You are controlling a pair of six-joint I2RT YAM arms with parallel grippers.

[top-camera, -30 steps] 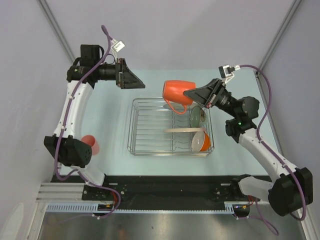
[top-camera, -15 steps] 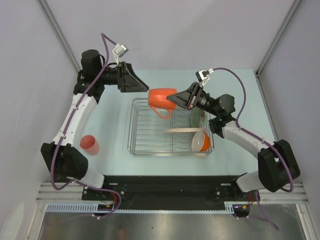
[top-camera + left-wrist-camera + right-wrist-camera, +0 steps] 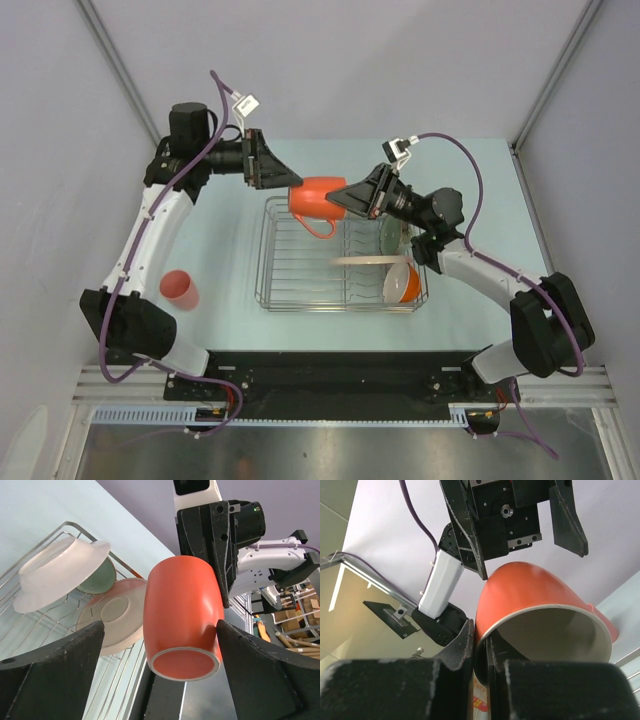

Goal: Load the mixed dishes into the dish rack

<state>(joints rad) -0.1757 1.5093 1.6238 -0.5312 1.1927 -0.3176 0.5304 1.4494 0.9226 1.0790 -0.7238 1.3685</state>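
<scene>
Holding white bowl [image 3: 365,260], green bowl [image 3: 396,232], orange bowl [image 3: 402,284]: rack [image 3: 262,255]

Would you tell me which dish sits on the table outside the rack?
The pink tumbler, left of the rack; the mug is held aloft, the bowls and plate sit inside.

Pale blue-green table [image 3: 230,230], plain lilac-grey walls [image 3: 350,60] at its left, far and right edges, slim metal corner posts [image 3: 115,60], black rail [image 3: 340,372] along the near edge, brushed steel surface [image 3: 330,455] below, soft even light, distant cardboard boxes [image 3: 294,615].

rack [image 3: 300,265] left half bare; dishes [image 3: 400,284] right.
</scene>
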